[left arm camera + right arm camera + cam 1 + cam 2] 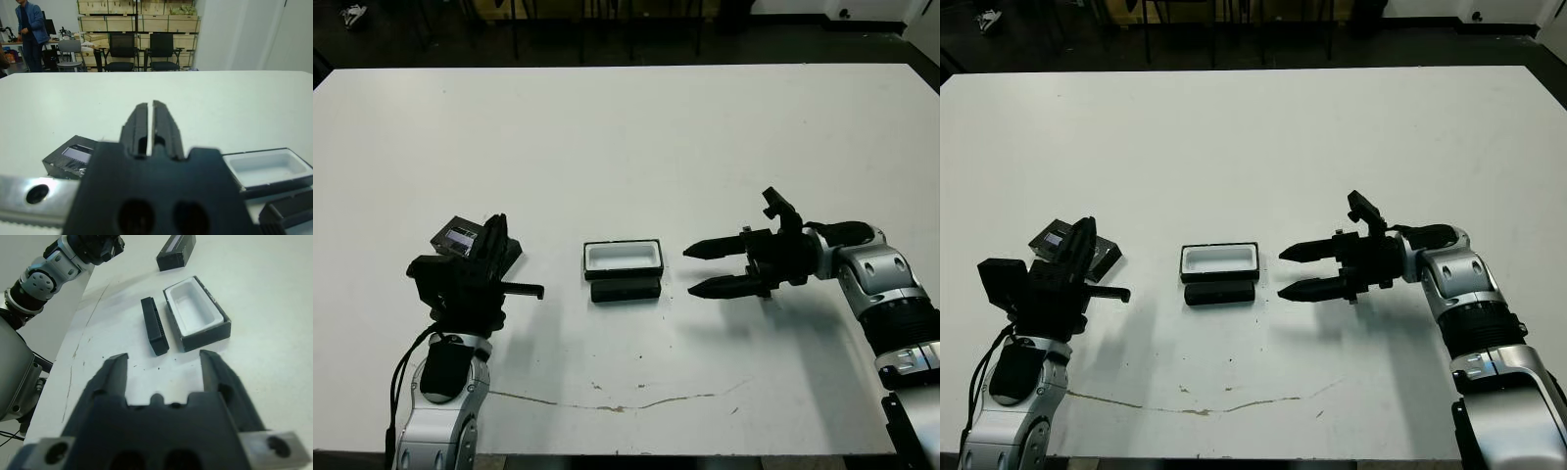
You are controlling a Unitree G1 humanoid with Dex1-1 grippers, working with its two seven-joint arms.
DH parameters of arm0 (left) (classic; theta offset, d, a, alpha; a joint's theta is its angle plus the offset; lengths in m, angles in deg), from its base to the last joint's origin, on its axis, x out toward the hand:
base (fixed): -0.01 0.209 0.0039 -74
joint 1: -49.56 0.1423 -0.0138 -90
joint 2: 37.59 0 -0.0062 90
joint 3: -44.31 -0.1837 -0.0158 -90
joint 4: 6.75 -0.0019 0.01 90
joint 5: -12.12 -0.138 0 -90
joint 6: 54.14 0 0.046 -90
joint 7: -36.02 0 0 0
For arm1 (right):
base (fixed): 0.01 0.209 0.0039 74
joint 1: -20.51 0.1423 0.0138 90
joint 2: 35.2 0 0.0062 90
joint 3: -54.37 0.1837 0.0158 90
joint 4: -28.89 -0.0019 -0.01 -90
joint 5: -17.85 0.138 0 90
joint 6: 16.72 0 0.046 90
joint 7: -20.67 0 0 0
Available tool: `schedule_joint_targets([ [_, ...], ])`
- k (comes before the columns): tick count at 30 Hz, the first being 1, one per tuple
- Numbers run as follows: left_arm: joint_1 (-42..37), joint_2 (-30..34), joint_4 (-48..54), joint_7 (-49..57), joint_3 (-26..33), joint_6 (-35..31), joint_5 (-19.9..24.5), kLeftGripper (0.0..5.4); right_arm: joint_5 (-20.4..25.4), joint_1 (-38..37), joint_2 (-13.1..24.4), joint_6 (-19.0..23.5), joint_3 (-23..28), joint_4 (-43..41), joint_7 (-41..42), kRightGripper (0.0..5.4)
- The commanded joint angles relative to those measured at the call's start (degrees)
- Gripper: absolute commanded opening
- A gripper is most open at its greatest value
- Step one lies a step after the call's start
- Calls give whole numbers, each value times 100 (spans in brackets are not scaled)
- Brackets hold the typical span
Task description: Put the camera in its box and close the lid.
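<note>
Currently the right claw [690, 269], wide open and empty, faces the camera [625, 290] lying beside its box [624, 258]; grasping comes next.

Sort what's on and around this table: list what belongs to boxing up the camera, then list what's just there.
Belongs to the job:
- camera, beside the box's near side
- box, open, hollow empty
- lid, by the left gripper
- right gripper, open, facing the box

Just there:
- white table
- chairs
- shelves of crates
- a person
</note>
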Motion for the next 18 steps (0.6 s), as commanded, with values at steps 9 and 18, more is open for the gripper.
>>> schedule_joint_targets([
  [9,106,21,38,14,-8,-78,-50,0,-139,27,-102,32,-179,14,78,109],
  [18,102,8,71,28,-25,-130,-54,0,-165,-69,-241,-169,-216,58,142,31],
])
